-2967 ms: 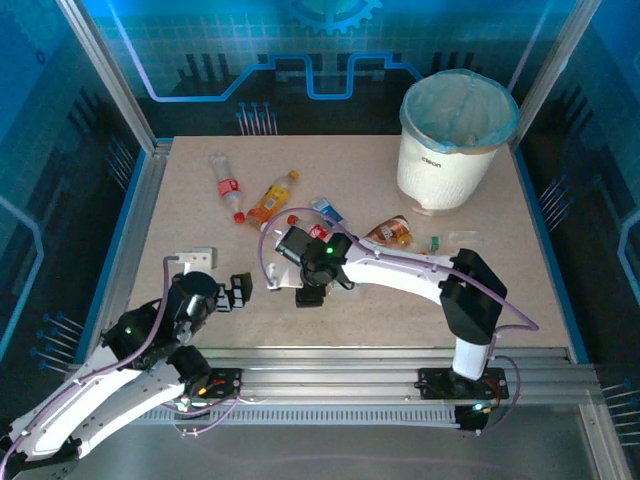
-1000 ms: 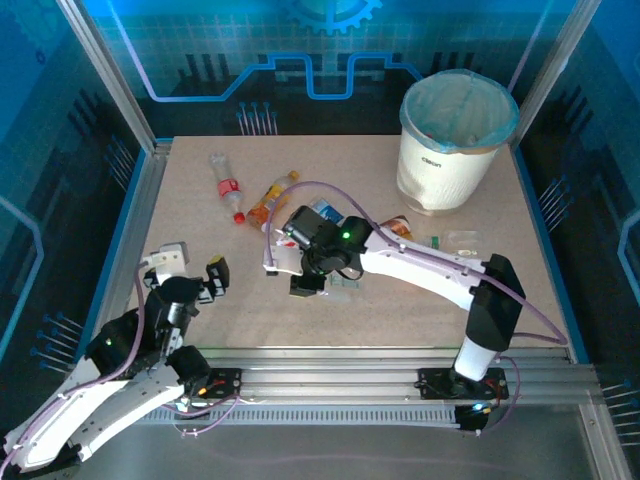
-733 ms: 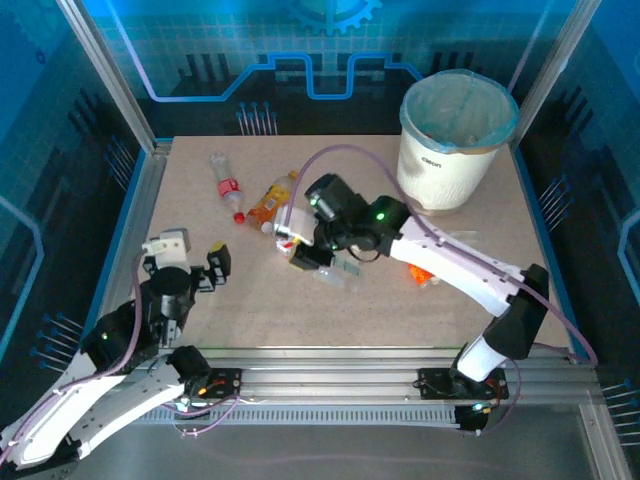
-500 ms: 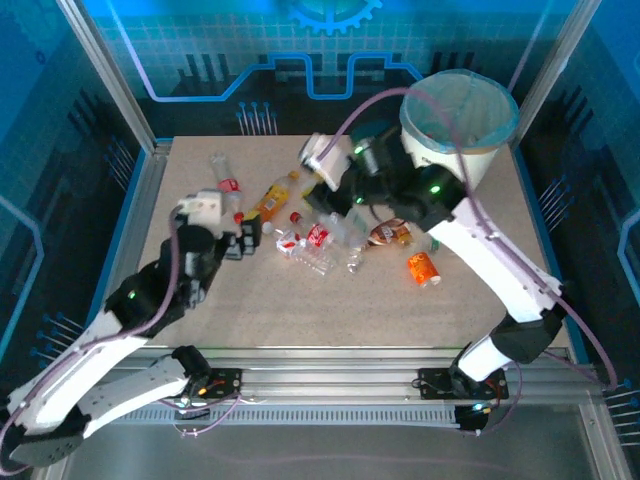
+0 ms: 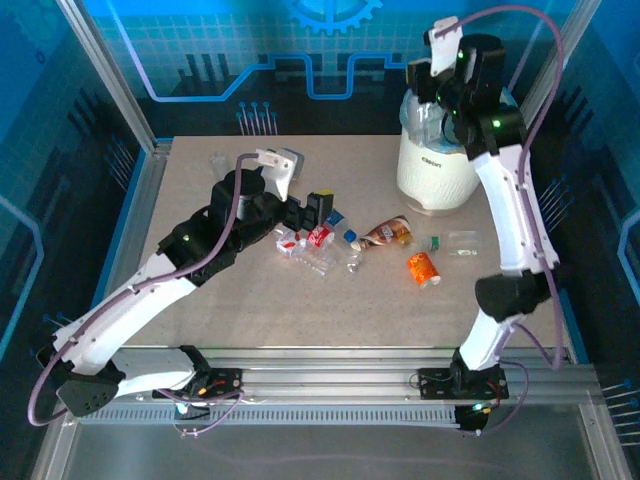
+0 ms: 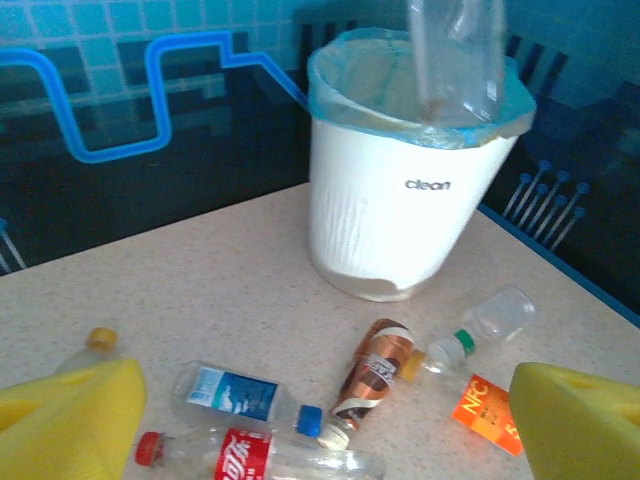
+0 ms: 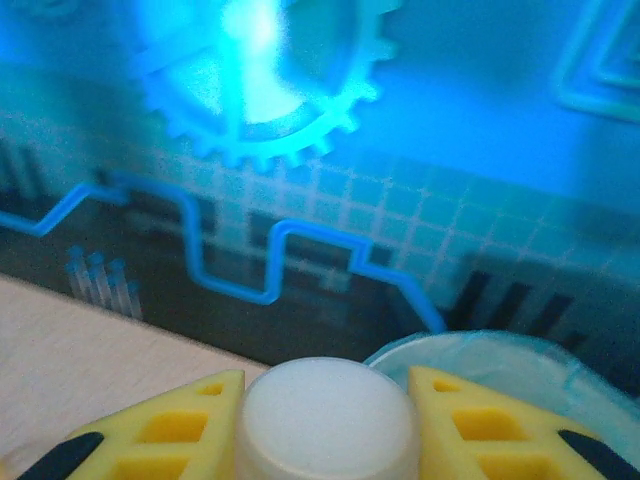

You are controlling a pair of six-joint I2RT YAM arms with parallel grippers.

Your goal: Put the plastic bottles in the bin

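The clear bottle (image 6: 455, 60) is held high over the bin (image 6: 400, 230). Its white cap is pinched between the yellow jaws of the right gripper (image 7: 325, 400), and its body hangs just above the blue-lined rim. It is not yet released, so this one is judged close to delivery, not delivered. What already lies inside the bin cannot be made out.

Plenty is left on the table (image 5: 200, 300). A blue-label bottle (image 6: 240, 392) and a red-label bottle (image 6: 250, 455) are seen lying close together. A brown bottle (image 6: 372, 370) lies just beside them. A green-capped clear bottle (image 6: 485, 325) and an orange bottle (image 6: 487, 410) lie nearer the bin. One more clear bottle (image 5: 217, 158) lies well apart at the far left.

The left gripper (image 5: 315, 208) is poised over the cluster, jaws spread wide with nothing between them. Most of the work is judged to remain.
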